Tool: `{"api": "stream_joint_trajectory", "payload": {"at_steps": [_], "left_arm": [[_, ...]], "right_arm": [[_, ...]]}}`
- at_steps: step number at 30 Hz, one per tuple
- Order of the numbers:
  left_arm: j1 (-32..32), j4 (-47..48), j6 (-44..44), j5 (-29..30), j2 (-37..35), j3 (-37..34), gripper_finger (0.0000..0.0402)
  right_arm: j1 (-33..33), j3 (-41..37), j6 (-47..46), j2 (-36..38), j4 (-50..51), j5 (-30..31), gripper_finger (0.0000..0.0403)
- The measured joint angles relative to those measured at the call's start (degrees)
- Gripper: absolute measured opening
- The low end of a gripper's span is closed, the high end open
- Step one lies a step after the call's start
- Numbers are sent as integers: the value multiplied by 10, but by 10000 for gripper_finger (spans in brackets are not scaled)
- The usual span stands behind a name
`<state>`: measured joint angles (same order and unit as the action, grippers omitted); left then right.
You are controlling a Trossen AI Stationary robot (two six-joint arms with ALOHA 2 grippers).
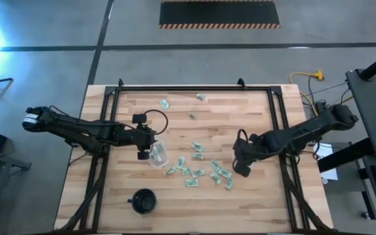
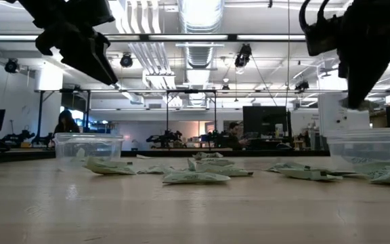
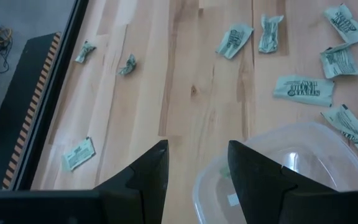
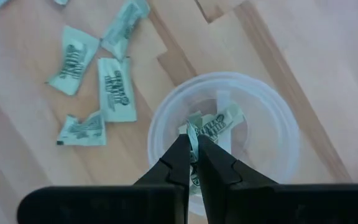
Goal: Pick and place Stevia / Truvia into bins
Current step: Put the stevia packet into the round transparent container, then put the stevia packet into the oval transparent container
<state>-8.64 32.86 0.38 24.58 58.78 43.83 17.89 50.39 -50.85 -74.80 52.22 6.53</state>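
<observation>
Several pale green and white Stevia packets [image 1: 198,171] lie flat and scattered on the wooden table. One clear cup [image 1: 157,156] stands at centre left and holds a packet or two [image 3: 231,200]. My left gripper [image 3: 194,155] hangs open just above and beside this cup [image 3: 291,171], touching nothing. The other clear cup [image 4: 225,134] stands at centre right with packets [image 4: 222,121] in it. My right gripper [image 4: 193,155] is directly above that cup [image 2: 370,146], shut on one packet. My right gripper pinches one Stevia packet [image 4: 194,127] between its two fingers [image 4: 178,163]. The fingers come from above, pointing down. A crumpled bit of the packet sticks out past the fingertips. The packet [image 2: 353,102] is lifted clear, above the cup's rim.
A black round cup [image 1: 143,200] stands near the table's near edge, left of centre. Stray packets lie toward the far edge [image 1: 164,104] [image 1: 200,97]. A black frame [image 1: 194,87] borders the table. People sit in the room beyond [image 2: 66,122].
</observation>
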Motion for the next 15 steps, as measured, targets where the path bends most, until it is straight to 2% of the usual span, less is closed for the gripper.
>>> {"api": "stream_joint_trajectory", "payload": {"at_steps": [7, 15], "left_arm": [[0, -5, 0, 0, 1, 0, 149], [0, -8, 0, 0, 1, 0, 149]], "right_arm": [[0, -15, 2, -11, -1, 12, 27], [2, -17, 25, -3, -2, 25, 115]]}}
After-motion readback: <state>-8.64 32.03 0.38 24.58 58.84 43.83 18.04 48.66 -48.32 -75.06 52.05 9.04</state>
